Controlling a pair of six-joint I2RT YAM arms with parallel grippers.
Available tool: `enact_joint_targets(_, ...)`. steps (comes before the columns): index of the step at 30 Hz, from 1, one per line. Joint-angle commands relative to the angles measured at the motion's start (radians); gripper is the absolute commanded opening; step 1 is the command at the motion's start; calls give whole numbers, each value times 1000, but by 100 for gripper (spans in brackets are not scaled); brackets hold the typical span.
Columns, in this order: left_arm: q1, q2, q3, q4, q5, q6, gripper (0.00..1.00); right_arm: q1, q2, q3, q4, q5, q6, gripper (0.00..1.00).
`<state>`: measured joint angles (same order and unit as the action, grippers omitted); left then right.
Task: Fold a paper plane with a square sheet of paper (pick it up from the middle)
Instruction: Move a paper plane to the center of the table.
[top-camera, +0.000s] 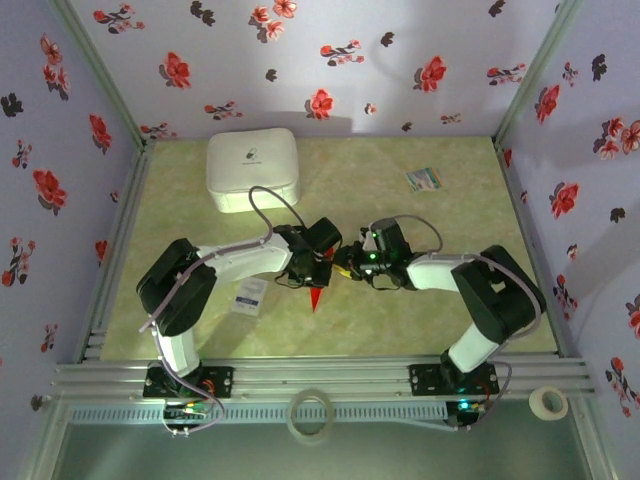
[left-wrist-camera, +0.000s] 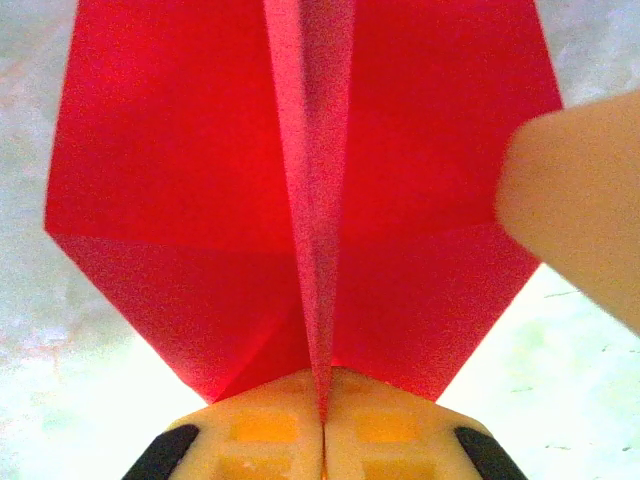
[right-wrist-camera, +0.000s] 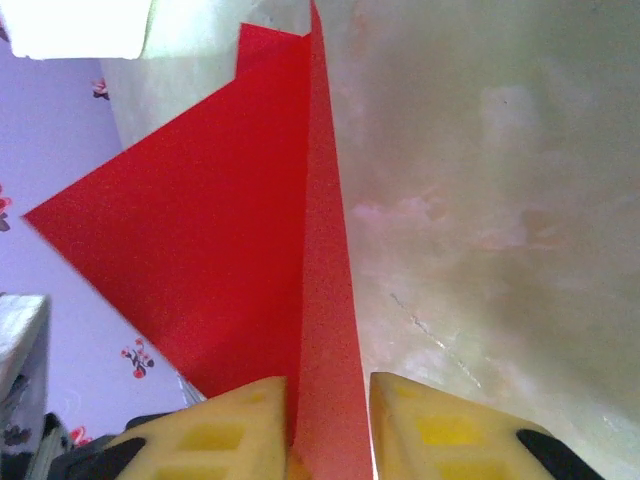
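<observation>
Two hands meet over the middle of the tabletop (top-camera: 400, 310), and both are at the same red paper (left-wrist-camera: 200, 180). The left hand (left-wrist-camera: 322, 422) is pressed together on the centre crease. Its two yellow fingers touch each other with only the thin fold between them, and the two flaps spread out to both sides beyond the grip. The right hand (right-wrist-camera: 328, 425) has its fingers a little apart, with a narrow folded strip of the paper standing in the gap. As far as I can see, they do not pinch it.

From above, most of the paper is hidden under the hands. One pointed red tip shows just below them and points to the near edge. The paper seems to be lifted off the tabletop, but I cannot be sure.

I judge that the paper is very light and thin. It is limp where it is a single layer and somewhat stiffer along the creases. It can crumple or tear with a hard pull, and it may slip between smooth fingers. The best place to hold it is the centre crease, where the layers lie together.

A white box (top-camera: 252, 170) stands well apart at the far left.
</observation>
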<state>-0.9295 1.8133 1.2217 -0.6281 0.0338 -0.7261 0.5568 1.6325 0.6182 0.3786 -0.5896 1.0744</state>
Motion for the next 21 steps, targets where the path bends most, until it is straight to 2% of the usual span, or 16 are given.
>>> enact_joint_targets(1,-8,12,-13,4,5,-3,8,6,17,15,-9,-14,-24,23)
enact_joint_targets(5,-8,9,-19,12,3,11,13,7,20,5,-20,-8,-32,10)
enact_joint_targets(10,-8,3,-8,8,-22,38,19,7,16,5,-34,-9,-33,2)
enact_joint_targets(21,-9,-60,-23,46,-70,54,30,6,18,6,-52,-1,-34,0)
